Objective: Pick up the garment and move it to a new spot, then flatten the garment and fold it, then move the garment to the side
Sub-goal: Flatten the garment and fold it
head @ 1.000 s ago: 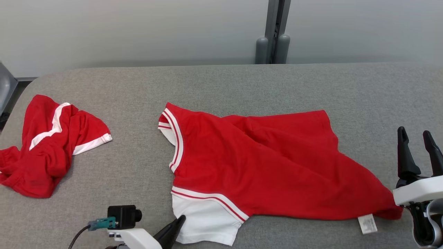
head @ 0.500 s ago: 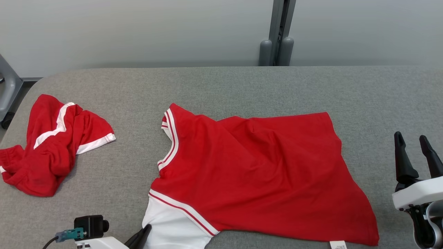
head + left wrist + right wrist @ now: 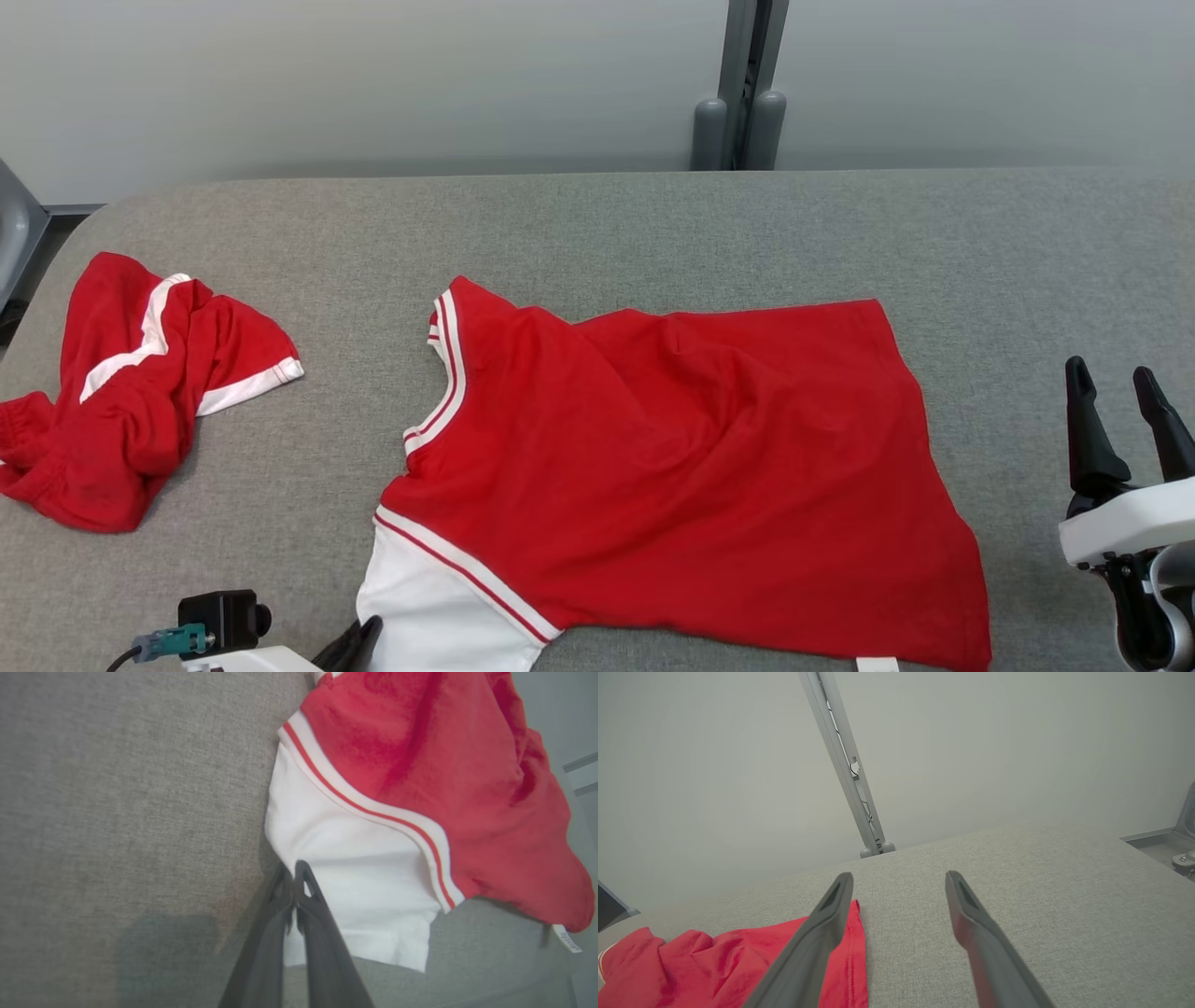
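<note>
On the middle of the grey fabric-covered surface (image 3: 653,233): red cloth shirt (image 3: 672,467) with one white sleeve (image 3: 355,858) and red-and-white striped trim. Lies mostly spread out, with soft creases across the body. Points its collar toward the robot's left and its hem toward the right. Reaches down to the bottom edge of the head view, with a small white label (image 3: 878,665) at the lower hem corner.

At the lower left of the head view: left pincer (image 3: 364,635), pressed together on the outer edge of the white sleeve. In the left wrist view, dark fingers (image 3: 322,933) meet at the tips and pinch the cloth, with a sliver of white showing between them.

At the right edge of the head view: right pincer (image 3: 1111,371), spread wide and holding nothing. Stands beside the shirt's hem side, apart from the cloth, over bare grey fabric.

At the far left of the surface, well apart from the shirt: crumpled red garment with white stripes (image 3: 131,401), bunched in a heap.

Behind the surface, against the pale wall: upright grey metal post (image 3: 742,84).
</note>
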Controlling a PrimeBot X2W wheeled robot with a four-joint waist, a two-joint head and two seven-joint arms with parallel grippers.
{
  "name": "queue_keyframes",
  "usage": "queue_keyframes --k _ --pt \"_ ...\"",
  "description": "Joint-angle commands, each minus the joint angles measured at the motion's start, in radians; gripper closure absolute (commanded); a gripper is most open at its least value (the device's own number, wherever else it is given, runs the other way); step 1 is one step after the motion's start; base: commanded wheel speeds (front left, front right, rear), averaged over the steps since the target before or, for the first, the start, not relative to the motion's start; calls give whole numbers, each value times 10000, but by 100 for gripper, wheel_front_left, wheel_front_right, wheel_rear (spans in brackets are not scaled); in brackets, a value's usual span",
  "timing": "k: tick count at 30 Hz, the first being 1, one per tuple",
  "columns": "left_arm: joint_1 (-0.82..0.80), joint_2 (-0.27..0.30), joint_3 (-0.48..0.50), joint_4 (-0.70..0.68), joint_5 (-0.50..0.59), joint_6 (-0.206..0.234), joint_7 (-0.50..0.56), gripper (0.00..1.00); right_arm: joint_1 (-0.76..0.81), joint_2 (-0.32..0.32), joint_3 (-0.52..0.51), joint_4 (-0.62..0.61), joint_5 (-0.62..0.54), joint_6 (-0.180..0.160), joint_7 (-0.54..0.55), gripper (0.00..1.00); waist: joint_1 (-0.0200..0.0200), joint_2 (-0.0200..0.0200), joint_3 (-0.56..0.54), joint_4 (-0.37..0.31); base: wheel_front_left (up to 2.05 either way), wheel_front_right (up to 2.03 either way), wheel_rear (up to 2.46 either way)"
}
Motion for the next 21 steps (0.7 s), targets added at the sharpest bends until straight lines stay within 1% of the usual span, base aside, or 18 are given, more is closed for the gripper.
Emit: queue_keyframes --k 1,5,8,11,15,21 --pt "-189 41 15 35 100 13 -76 0 26 -29 -12 -6 -81 7 -26 0 0 -1 6 11 0 0 0" --pt "-292 192 108 -318 363 125 -433 0 33 -5 -3 -2 -91 7 -36 0 0 -1 -22 68 0 0 0" --pt "-279 353 159 -747 741 295 -781 0 24 12 76 -62 -106 7 -34 0 0 -1 -85 107 0 0 0" --pt "-389 358 183 -1241 1078 449 -1214 0 9 62 151 -113 -136 7 -23 0 0 -1 -170 120 0 0 0" --pt "-516 287 253 -1682 1519 525 -2069 0 -13 133 386 -200 -148 7 -79 0 0 -1 -254 70 0 0 0" --pt "-853 205 412 -1796 2187 613 -3626 0 -42 214 805 -334 -113 7 -263 0 0 -1 -290 -79 0 0 0"
